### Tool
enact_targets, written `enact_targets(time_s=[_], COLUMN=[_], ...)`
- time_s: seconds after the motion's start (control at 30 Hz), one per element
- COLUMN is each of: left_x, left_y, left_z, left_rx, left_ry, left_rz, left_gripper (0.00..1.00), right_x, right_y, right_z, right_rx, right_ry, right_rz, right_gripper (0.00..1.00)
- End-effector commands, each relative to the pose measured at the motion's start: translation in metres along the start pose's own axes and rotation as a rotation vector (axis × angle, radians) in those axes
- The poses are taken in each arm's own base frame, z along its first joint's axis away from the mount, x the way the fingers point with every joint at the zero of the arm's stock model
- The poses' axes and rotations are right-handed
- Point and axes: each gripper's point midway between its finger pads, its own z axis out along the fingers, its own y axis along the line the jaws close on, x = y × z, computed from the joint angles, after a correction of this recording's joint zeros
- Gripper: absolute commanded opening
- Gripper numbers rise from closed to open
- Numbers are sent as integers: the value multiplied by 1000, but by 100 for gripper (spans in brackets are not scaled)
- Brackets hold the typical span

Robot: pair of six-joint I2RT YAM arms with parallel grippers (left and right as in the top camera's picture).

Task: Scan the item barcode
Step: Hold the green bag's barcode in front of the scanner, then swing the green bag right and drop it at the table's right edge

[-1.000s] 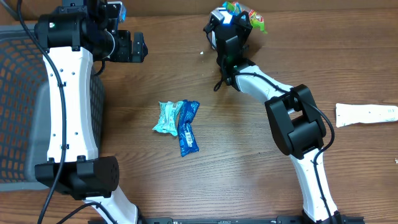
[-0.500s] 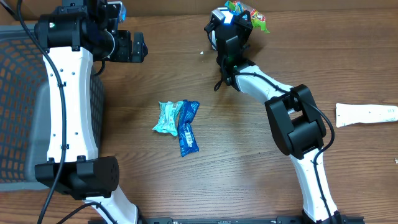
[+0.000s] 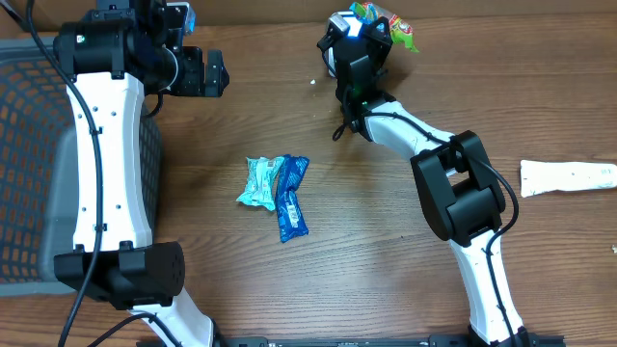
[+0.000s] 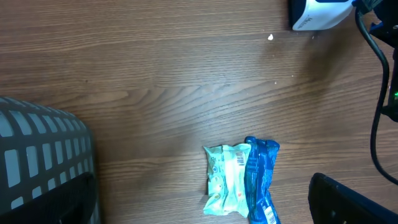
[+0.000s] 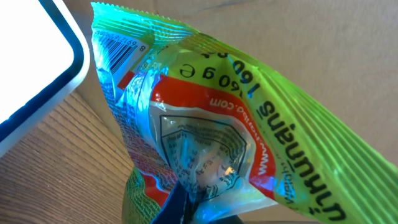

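Nothing has shifted since the earlier frames: both arms and every packet sit where they were.

The right gripper (image 3: 364, 40) is at the far middle of the table, its fingers clamped on the lower edge of a green snack bag (image 5: 205, 124). From overhead the bag (image 3: 388, 25) pokes out to the far right of the gripper, at the table's far edge. In the wrist view its long axis runs from upper left to lower right and its printing reads upside down. The barcode (image 5: 121, 46) sits at the upper left corner, just beside the white face of the scanner (image 5: 34, 56). Whether bag and scanner touch cannot be told.

The left gripper (image 3: 204, 73) hangs over the far left of the table with its fingers spread wide and nothing between them. Its camera looks down on wood, two packets and part of the basket.

In the middle of the table lie a pale teal packet (image 3: 258, 181) and a blue packet (image 3: 291, 198), touching side by side, long axes running roughly near to far. They lie well apart from both grippers. A dark mesh basket (image 3: 29, 145) fills the left side, partly behind the left arm. A white paper strip (image 3: 569, 176) lies at the right edge, and a small white speck (image 3: 313, 83) is near the scanner.

The table (image 3: 386, 280) is dark brown wood grain. Behind the bag stands a plain cardboard-coloured wall (image 5: 323, 37).
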Motion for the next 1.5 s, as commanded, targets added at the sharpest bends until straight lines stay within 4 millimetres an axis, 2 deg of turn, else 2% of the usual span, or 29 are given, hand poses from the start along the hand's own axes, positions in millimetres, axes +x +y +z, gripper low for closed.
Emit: enact_targets(time_s=[0.0, 0.27, 0.47, 0.6, 0.63, 0.67, 0.73, 0.77, 0.83, 0.93, 1.03, 1.07, 1.17, 1.23, 1.27, 1.3, 1.43, 1.47], left_x=[0, 0, 0, 0, 0, 0, 0, 0, 0, 0, 0, 0, 0, 0, 0, 0, 0, 0], left_y=[0, 0, 0, 0, 0, 0, 0, 0, 0, 0, 0, 0, 0, 0, 0, 0, 0, 0], left_z=[3, 3, 3, 3, 3, 3, 3, 3, 3, 3, 3, 3, 3, 3, 3, 3, 3, 3], left_rx=[10, 11, 10, 10, 11, 10, 10, 11, 10, 11, 10, 10, 10, 10, 10, 10, 10, 10], left_ry=[4, 4, 4, 4, 4, 4, 4, 4, 4, 4, 4, 4, 4, 4, 4, 4, 4, 4], left_rz=[-6, -7, -7, -6, -6, -6, -6, -6, -6, -6, -7, -7, -7, -6, -6, -6, -6, -6], left_gripper=[100, 100, 100, 99, 100, 100, 100, 99, 99, 100, 100, 99, 100, 100, 100, 100, 100, 100], right_x=[-4, -18, -33, -52, -57, -64, -68, -71, -70, -61, -51, -48, -39, -30, -14, -4, 47, 66], right_y=[-19, -29, -50, -55, -57, -55, -46, -31, -15, 15, 33, 35, 21, 5, -13, -20, -30, -31], right_z=[-5, -20, -42, -72, -82, -101, -123, -146, -168, -202, -234, -247, -264, -267, -262, -257, -225, -212], right_rx=[35, 44, 33, -46, -67, -109, -168, -234, -302, -469, -690, -782, -950, -1033, -1114, -1151, -1268, -1280], right_ry=[11, -16, -49, -108, -119, -133, -139, -140, -127, -110, -98, -98, -63, -26, 43, 88, 282, 349], right_rz=[38, 56, 113, 98, 104, 113, 110, 101, 101, 112, 176, 211, 357, 476, 610, 674, 851, 898], right_gripper=[4, 4, 4, 4, 4, 4, 4, 4, 4, 4, 4, 4, 4, 4, 4, 4, 4, 4])
